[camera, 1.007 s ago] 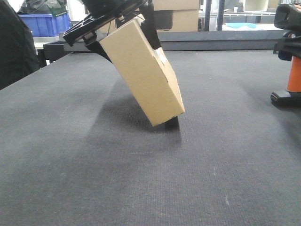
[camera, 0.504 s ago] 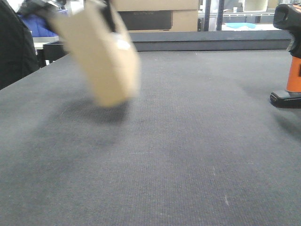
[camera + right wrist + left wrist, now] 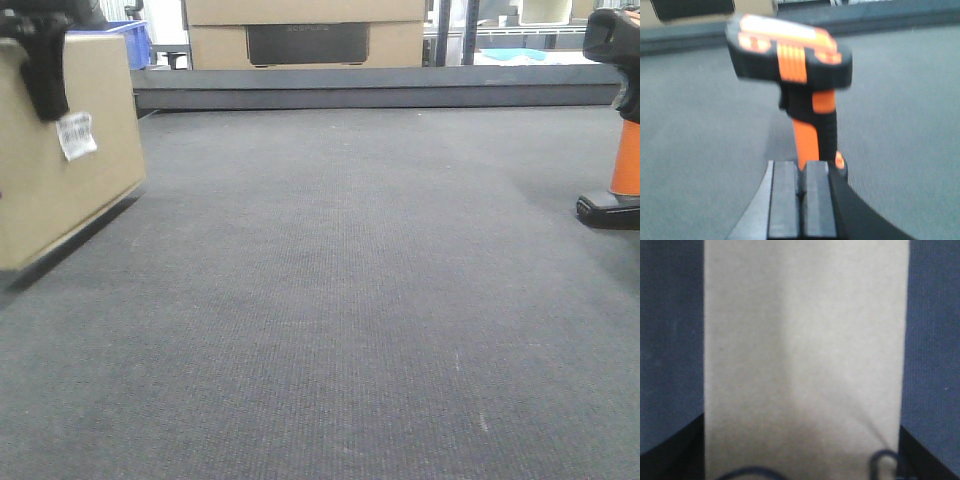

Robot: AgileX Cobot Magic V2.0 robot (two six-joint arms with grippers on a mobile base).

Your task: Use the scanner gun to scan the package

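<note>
Scanner gun (image 3: 799, 90) stands upright on its foot, orange handle free behind the closed, empty right gripper (image 3: 802, 192); rigid, top-heavy. Well apart from it, the package (image 3: 60, 150), stiff and seemingly light, hangs clamped by the left gripper (image 3: 45, 65).

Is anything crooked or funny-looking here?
Yes. The package at the table's left edge is tipped, one bottom edge lifted off the mat, held from above by the left gripper. Its barcode label sits crooked too. The scanner gun stands upright.
</note>
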